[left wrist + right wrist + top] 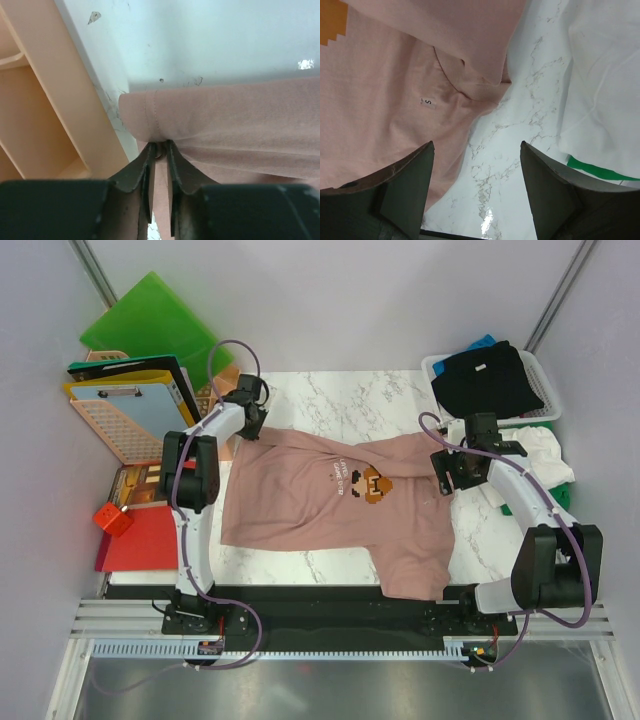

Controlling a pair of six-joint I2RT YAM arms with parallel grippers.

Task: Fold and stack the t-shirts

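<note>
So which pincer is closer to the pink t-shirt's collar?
Right. The right pincer hangs open by the collar; the left pincer pinches the pink t-shirt by its hem corner, at the opposite end.

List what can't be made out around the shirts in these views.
1. Top view: the lettering beside the chest print on the pink t-shirt is too small to read.
2. Top view: the blue cloth in the basket is mostly covered by the black t-shirt, so what kind of garment it is stays unclear.
3. Right wrist view: the green cloth shows only as a strip beneath the white t-shirt.
</note>
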